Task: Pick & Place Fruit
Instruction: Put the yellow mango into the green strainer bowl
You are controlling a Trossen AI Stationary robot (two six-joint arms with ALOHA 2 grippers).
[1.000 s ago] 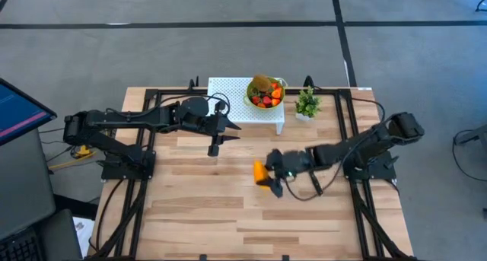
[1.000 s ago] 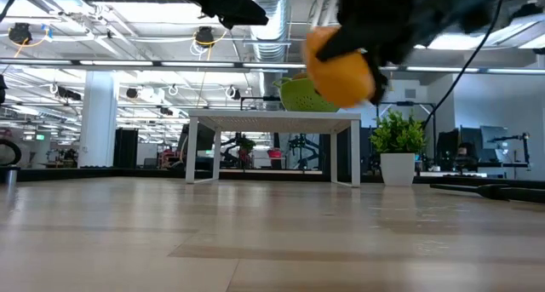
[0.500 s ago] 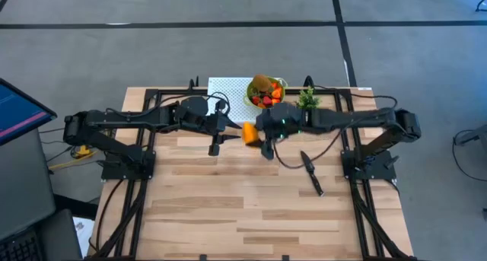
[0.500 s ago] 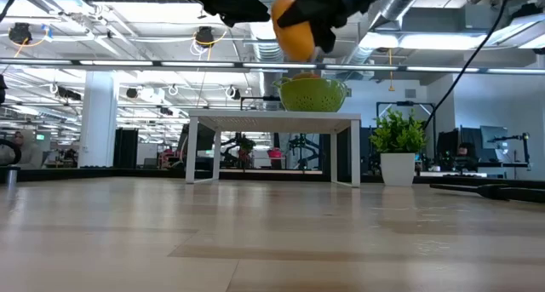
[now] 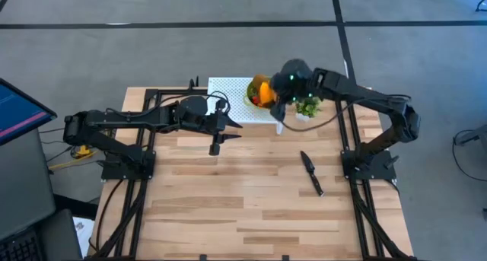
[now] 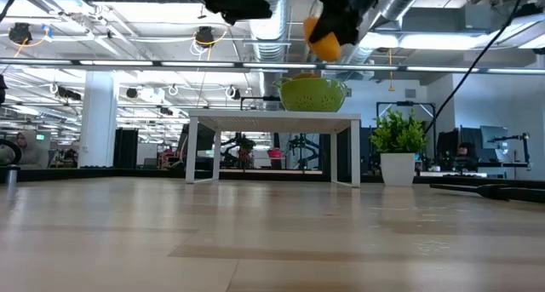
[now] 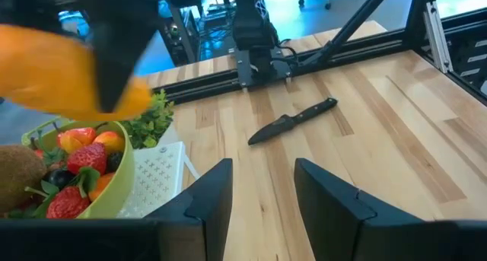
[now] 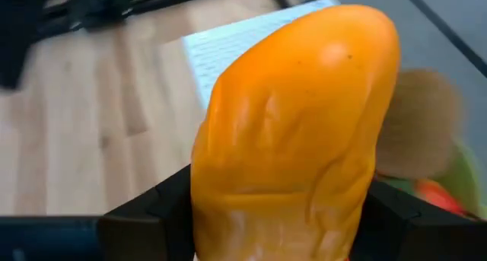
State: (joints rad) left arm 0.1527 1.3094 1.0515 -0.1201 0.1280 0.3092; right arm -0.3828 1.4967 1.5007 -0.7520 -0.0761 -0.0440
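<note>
One bell pepper, clamped in the right gripper (image 5: 274, 88), held above one green bowl (image 6: 313, 94) on one white stand (image 5: 228, 101). Bowl holds one kiwi (image 7: 17, 177) and several berries (image 7: 82, 158). Left gripper (image 5: 215, 145): empty, fingers apart, beside the stand. One knife (image 5: 310, 172), one plant (image 5: 307, 106).

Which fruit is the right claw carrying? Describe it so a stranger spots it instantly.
Find the white stand at the table's far edge and the green bowl on it. Above that bowl, the right claw grips the bell pepper: plain orange-yellow, far larger than the berries below.
</note>
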